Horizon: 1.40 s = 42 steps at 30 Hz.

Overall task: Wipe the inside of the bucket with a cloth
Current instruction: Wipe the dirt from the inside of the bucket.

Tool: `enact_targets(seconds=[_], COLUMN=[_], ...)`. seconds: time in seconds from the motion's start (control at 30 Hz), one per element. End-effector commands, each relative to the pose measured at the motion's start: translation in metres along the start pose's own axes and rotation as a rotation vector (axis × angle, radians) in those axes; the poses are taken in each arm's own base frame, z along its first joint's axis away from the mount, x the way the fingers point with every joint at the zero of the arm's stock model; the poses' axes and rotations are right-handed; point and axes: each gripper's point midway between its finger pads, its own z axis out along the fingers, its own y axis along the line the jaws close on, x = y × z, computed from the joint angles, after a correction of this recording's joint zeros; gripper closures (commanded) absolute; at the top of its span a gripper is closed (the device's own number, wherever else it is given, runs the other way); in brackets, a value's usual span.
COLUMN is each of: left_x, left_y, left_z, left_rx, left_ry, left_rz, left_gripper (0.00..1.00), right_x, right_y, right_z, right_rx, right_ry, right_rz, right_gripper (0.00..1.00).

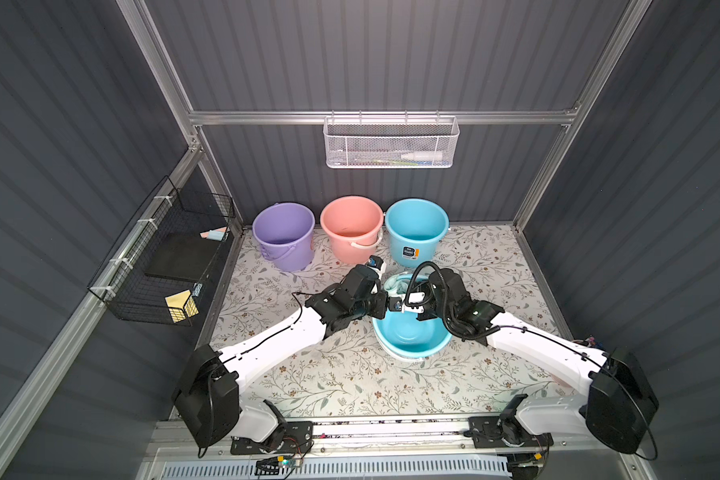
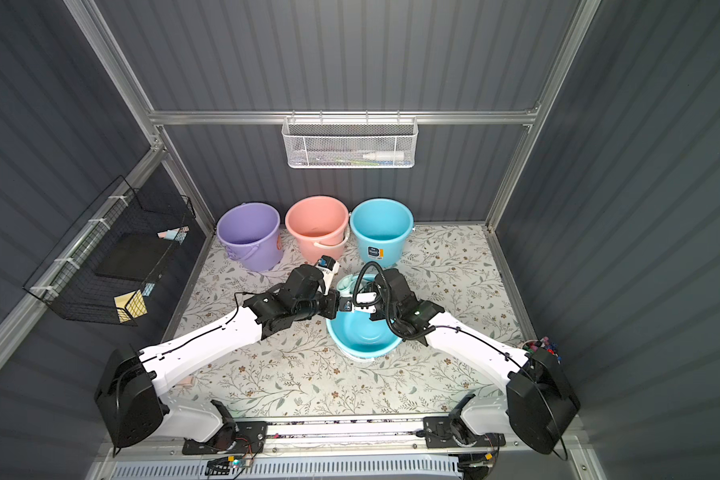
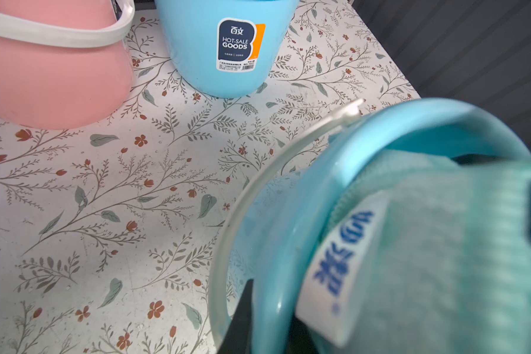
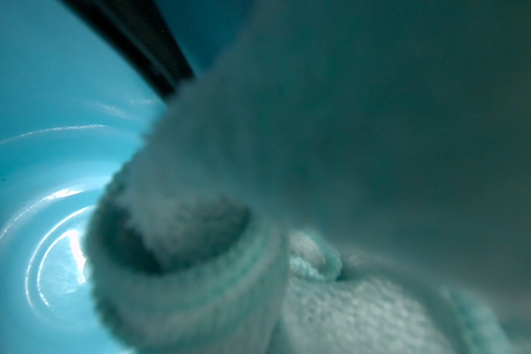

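- Right wrist view: one cloth, pale aqua terry, bunches up close to the lens inside the bucket, lying against its glossy blue wall. One dark finger runs into the folds.
- The right jaws are clenched on the cloth, deep in the bucket's mouth.
- In the left wrist view the cloth spills over the bucket's rim, its one white tag with blue print facing up.
- The left jaws are clenched on that rim, one dark finger outside the wall, beside the white handle.
- In both top views the bucket stands on the flowered counter, with the cloth at its far edge. Two arms meet over it, the left arm and the right arm.
- There are four buckets in all. The other three stand in a row at the back wall: one purple bucket, one pink bucket and one second blue bucket with a dark sticker.
- There are two baskets: one white mesh basket on the back rail and one black wire basket on the left wall.
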Motion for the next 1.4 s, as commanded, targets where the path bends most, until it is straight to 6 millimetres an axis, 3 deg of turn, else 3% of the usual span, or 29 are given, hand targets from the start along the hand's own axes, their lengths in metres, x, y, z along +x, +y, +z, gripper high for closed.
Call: enact_targets(seconds=[0.0,0.23,0.43,0.67,0.9,1.1,1.37], left_x=[-0.011,-0.009,-0.008,-0.014,-0.014,-0.011,-0.012], left_y=[-0.022,-0.023,-0.025,-0.027,-0.024,-0.020,-0.009], left_z=[-0.010,-0.010,-0.008,-0.008,-0.012,-0.011,-0.010], left_rx=[0.086,0.096,0.106,0.104,0.093,0.080,0.013], left_ry=[-0.023,-0.017,-0.011,-0.024,-0.033,-0.033,-0.038], left_rz=[0.042,0.056,0.062,0.069,0.066,0.048,0.009], left_gripper=[1.00,1.00,1.00,1.00,1.00,1.00,1.00], right_x=[-0.015,-0.004,0.007,0.013,0.019,0.022,0.005], right_y=[0.000,0.025,0.028,0.064,0.096,0.085,0.051], right_z=[0.008,0.026,0.049,0.076,0.080,0.073,0.028], right_rx=[-0.032,-0.107,-0.151,-0.304,-0.446,-0.414,-0.268], right_ry=[-0.063,-0.033,0.041,0.072,0.091,0.129,0.099], right_rz=[-0.067,-0.151,-0.253,-0.290,-0.242,-0.236,-0.285], right_gripper=[1.00,1.00,1.00,1.00,1.00,1.00,1.00])
